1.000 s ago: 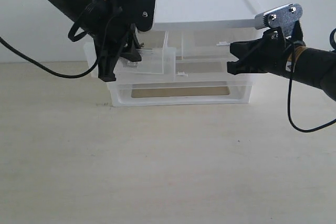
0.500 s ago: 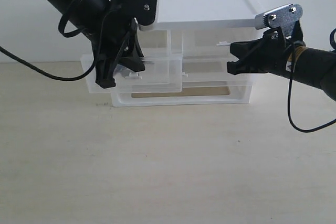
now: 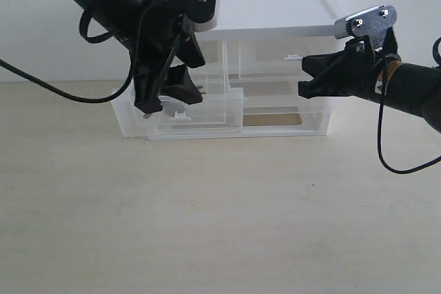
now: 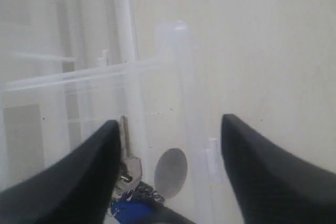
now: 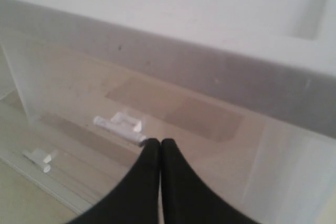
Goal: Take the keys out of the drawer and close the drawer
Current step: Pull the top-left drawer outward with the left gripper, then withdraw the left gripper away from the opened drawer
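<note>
Drawer (image 3: 210, 108) pulled out of cabinet (image 3: 275, 5). Keys (image 4: 130, 190) seem to lie inside it, blue fob (image 4: 131, 212) showing — not lifted yet. Left gripper (image 4: 170, 121) hangs over them, fingers spread, empty. Right gripper (image 5: 160, 145) pinched together, idle by cabinet. Removal and closing both remain.

Matte-black arms (image 3: 413, 94) trail looping black cables (image 3: 378, 129); a silver bracket (image 3: 365, 21) studded with screws tops the dark, tapering right end effector (image 3: 303, 77).
</note>
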Available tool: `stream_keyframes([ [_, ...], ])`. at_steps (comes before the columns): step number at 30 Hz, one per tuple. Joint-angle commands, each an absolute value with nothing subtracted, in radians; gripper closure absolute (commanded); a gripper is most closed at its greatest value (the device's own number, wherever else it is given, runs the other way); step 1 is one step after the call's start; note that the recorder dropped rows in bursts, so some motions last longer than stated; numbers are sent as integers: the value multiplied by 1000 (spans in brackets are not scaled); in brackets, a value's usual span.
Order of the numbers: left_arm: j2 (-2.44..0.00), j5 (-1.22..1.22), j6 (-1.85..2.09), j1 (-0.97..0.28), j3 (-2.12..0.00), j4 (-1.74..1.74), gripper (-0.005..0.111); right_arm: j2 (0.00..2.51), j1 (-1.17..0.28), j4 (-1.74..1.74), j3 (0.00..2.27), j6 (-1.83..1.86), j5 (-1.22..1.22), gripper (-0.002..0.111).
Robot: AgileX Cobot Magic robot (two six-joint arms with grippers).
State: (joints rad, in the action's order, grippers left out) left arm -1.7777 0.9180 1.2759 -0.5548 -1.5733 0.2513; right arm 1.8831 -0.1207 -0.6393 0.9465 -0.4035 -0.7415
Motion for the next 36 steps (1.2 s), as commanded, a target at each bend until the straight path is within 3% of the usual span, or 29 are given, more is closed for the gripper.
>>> stream_keyframes([
  [1, -1765, 888, 1223, -558, -1579, 260, 44, 1886, -101, -485, 980, -409, -690, 108],
  [6, -1719, 886, 1107, -558, -1579, 247, 53, 1886, -101, -485, 980, -409, -690, 108],
  [11, -1638, 891, 957, -556, -1579, 246, 73, 1886, -101, -485, 980, -409, -690, 108],
  [16, -1562, 917, 866, -556, -1575, 273, 102, 1886, -101, -485, 980, -409, -690, 108],
  [25, -1363, 814, 866, -556, -1356, 362, 102, 1886, -101, -485, 980, -409, -691, 108],
  [36, -940, 391, 694, -556, -957, 437, 102, 1886, -101, -485, 980, -391, -683, 108],
])
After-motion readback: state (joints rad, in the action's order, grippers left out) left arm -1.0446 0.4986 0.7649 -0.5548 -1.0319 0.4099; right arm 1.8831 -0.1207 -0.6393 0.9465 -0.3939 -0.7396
